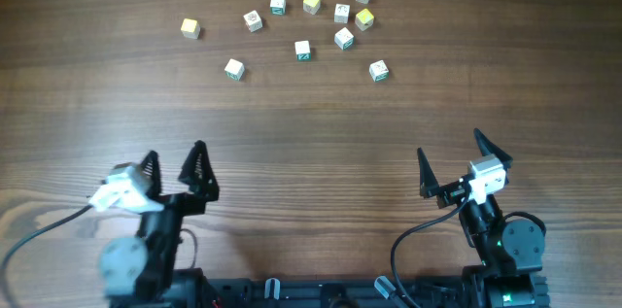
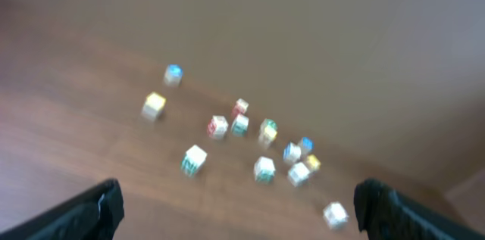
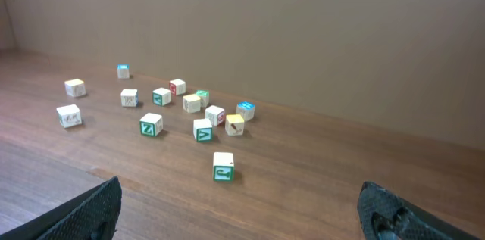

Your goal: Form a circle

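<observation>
With no circle yet formed, 14 letter cubes (image 1: 302, 50) lie loosely scattered on the far side of the bench (image 1: 311, 143), well apart from the 2 arms, whose left fingers (image 1: 199, 170) and right fingers (image 1: 426, 174) stand wide and empty, so the next move is likely a reach to gather cubes.

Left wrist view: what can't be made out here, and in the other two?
- Left wrist: blur smears the cubes; markings unreadable. Left fingers cut off by the bottom edge.
- Overhead: cube markings too small to read.
- Right wrist: right fingers cut off by the bottom edge.
</observation>
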You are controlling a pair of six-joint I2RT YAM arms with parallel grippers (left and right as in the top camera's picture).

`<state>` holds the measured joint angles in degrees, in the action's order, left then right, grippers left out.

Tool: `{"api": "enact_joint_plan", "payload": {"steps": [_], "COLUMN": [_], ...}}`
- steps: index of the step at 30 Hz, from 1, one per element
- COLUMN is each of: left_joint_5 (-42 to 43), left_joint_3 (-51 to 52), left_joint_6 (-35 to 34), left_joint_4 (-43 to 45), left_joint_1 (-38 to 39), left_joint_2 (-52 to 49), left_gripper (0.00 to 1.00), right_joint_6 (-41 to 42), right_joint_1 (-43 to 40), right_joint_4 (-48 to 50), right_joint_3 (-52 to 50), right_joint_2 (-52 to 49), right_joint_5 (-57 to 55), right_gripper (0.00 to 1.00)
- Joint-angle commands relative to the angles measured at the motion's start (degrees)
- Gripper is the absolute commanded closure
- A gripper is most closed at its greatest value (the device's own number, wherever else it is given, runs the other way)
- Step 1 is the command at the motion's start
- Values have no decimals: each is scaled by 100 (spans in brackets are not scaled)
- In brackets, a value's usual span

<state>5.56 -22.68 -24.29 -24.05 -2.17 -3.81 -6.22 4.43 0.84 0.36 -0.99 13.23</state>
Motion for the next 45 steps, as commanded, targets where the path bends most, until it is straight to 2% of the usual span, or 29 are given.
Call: {"api": "enact_joint_plan", "payload": {"steps": [1, 5, 9, 13, 15, 21, 22, 23, 24, 25, 28, 30, 36, 37, 38, 40, 43, 44, 45], "left_joint_5": [216, 452, 452, 444, 450, 531, 522, 459, 378, 155, -310, -946, -1073, -1110, -1106, -1110, -1147, -1145, -1145], "left_joint_3": [-1928, -4557, -7230, -9490, -9949, -9947, -9947, -9947, -9947, -9947, -9947, -9943, -9943, -9943, -9943, -9943, -9943, -9941, -9936], "left_joint_6": [581, 1067, 1069, 1305, 1298, 1300, 1300, 1298, 1279, 1058, 953, 960, 1235, 1233, 1231, 1233, 1386, 1515, 1513], "left_joint_4": [-850, -2186, -3945, -5637, -5978, -5521, -5357, -5200, -4999, -4791, -4369, -3967, -3095, -2885, -2695, -2378, -2081, -2063, -2068], "left_joint_1": [-35, -31, -28, -13, -13, -20, -20, -20, -20, -20, -20, -20, -26, -26, -31, -31, -52, -59, -70], "left_joint_2": [-1161, -3493, -5978, -8312, -9256, -10500, -10629, -10730, -10856, -11007, -11352, -11718, -12343, -12443, -12524, -12699, -12983, -13090, -13199], "left_gripper": [0, 0, 0, 0, 0, 0, 11, 38, 83, 96, 96, 96, 96, 92, 83, 80, 38, 29, 27], "right_joint_6": [22, 22, 22, 22, 22, 22, 22, 22, 22, 22, 20, 22, 22, 22, 20, 22, 22, 22, 22], "right_joint_1": [24, 22, 22, 22, 24, 22, 24, 22, 22, 22, 24, 24, 22, 24, 22, 24, 24, 22, 24], "right_joint_4": [13, 13, 13, 13, 13, 13, 13, 13, 13, 13, 13, 13, 13, 13, 13, 13, 13, 13, 11], "right_joint_3": [-7, -7, -7, -7, -7, -7, -7, -7, -7, -7, -7, -7, -7, -7, -7, -7, -7, -7, -7], "right_joint_2": [57, 57, 57, 57, 57, 57, 57, 57, 57, 57, 57, 57, 57, 57, 57, 57, 57, 57, 57], "right_joint_5": [-83, -83, -83, -83, -83, -83, -83, -83, -83, -83, -83, -83, -83, -83, -83, -83, -83, -83, -83], "right_gripper": [0, 0, 0, 1, 0, 0, 0, 0, 0, 0, 0, 0, 0, 0, 0, 0, 0, 0, 0]}}
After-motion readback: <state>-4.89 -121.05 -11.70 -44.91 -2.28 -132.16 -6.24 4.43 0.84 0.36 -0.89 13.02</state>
